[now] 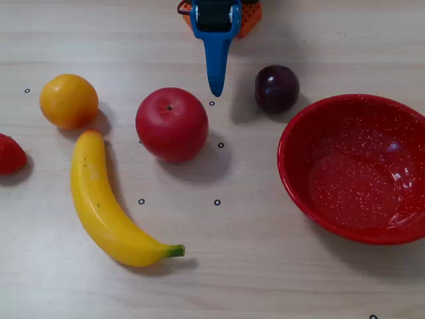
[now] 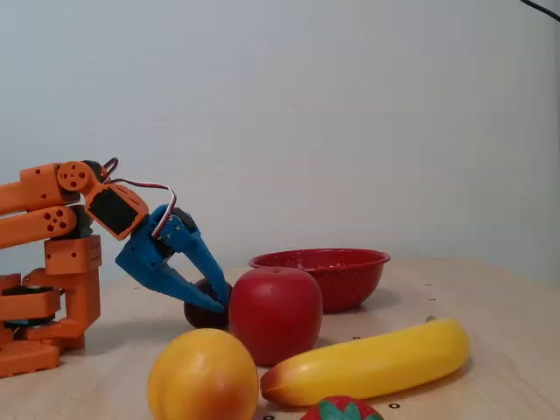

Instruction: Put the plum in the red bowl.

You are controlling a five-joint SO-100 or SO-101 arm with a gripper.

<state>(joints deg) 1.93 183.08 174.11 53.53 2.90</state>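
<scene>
Right now the gripper (image 1: pixel 216 88) points down between the apple (image 1: pixel 172 124) and the plum (image 1: pixel 277 88) — its jaws look parted in the side-on fixed view, holding nothing. That plum rests on the table (image 1: pixel 265 266), just beside the red bowl's (image 1: pixel 292 179) rim, not in it. An orange (image 1: pixel 68 101) and banana (image 1: pixel 106 212) lie further left.

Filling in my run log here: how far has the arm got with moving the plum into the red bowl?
Nothing is finished yet: the plum sits on the table beside the red bowl, which is empty. In hand: the gripper hangs low between apple and plum, holding nothing; whether it touches the plum is unclear. Left: grasp the plum, lift it, carry it over the bowl and release.
</scene>
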